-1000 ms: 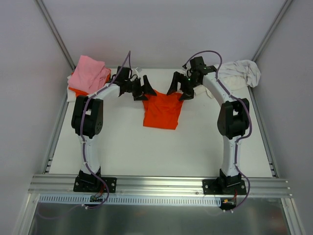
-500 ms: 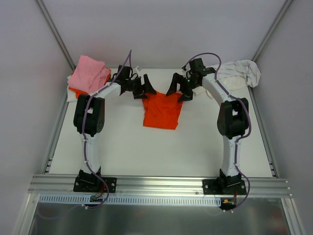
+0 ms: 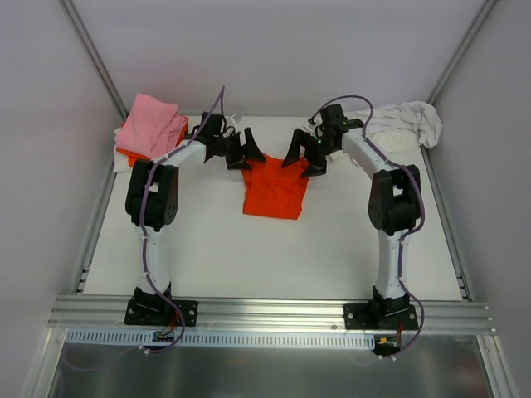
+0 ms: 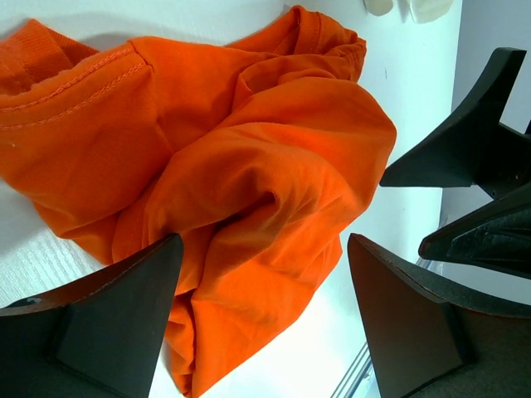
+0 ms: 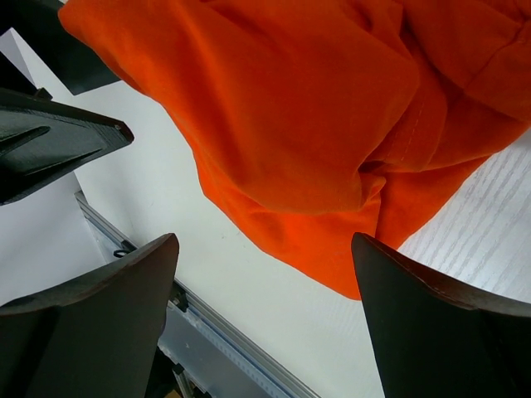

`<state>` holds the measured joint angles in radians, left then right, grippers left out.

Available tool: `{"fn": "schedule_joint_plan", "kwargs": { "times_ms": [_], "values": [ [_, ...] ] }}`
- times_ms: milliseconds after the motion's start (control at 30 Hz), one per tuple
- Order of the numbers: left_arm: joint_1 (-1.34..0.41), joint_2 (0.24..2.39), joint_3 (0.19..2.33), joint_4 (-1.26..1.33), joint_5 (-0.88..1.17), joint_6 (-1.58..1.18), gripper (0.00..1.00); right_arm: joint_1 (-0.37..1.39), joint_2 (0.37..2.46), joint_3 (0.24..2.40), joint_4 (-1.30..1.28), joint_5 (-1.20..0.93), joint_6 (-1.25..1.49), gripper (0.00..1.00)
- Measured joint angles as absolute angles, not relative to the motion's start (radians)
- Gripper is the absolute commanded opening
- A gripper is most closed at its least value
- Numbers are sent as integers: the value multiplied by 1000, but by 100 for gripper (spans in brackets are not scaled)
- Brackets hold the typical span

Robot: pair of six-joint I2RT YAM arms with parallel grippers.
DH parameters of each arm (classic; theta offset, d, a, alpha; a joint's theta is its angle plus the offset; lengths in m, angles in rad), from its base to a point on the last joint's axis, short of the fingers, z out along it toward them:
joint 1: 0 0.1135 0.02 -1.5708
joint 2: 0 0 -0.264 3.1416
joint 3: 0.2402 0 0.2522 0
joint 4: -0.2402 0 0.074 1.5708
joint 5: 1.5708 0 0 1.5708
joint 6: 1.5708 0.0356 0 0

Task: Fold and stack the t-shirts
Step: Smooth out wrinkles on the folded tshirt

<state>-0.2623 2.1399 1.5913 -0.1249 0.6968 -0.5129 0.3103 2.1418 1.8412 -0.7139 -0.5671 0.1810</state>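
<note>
**Plainly, both sets of jaws stood open at the orange t-shirt [image 3: 276, 189]**

From above, the orange t-shirt lay crumpled on the white counter [image 3: 249, 257], toward the far middle. The left arm [image 3: 153, 199] and right arm [image 3: 394, 199] curved inward to its far edge, one at each upper corner. The left jaws and right jaws were both spread wide just over the cloth. At the far left corner a pink t-shirt [image 3: 153, 123] sat on top of a second orange t-shirt [image 3: 127, 153]. A white t-shirt [image 3: 406, 123] lay bunched at the far right corner.

Through the left wrist camera, the orange t-shirt [image 4: 249, 166] filled most of the view in loose folds, a stitched hem showing at upper left. The two dark fingers [image 4: 116, 315] stood well apart, with cloth lying between them. I could not tell whether they touched it.

Through the right wrist camera, the orange t-shirt [image 5: 315, 108] hung across the top. The fingers [image 5: 91, 323] were likewise spread wide, with bare counter between them.
</note>
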Motion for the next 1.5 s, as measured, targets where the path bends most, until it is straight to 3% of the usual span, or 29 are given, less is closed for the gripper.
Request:
{"fn": "schedule_joint_plan", "kwargs": {
  "times_ms": [700,1000,1067,1167,1367,1500],
  "values": [
    [-274,2140,1644,-170,700,-516,82,284,2208,1866,-692,-584,180,90],
    [-283,2140,1646,-174,703,-516,81,283,2218,1887,-682,-591,186,79],
    [-283,2140,1646,-174,703,-516,79,283,2222,1887,-681,-592,191,74],
    [-283,2140,1646,-174,705,-518,67,284,2225,1887,-673,-594,200,66],
    [-287,2144,1647,-175,727,-530,45,290,2234,1887,-645,-612,218,31],
    [-289,2155,1654,-182,739,-535,22,294,2248,1887,-632,-622,236,12]
  ]
}}
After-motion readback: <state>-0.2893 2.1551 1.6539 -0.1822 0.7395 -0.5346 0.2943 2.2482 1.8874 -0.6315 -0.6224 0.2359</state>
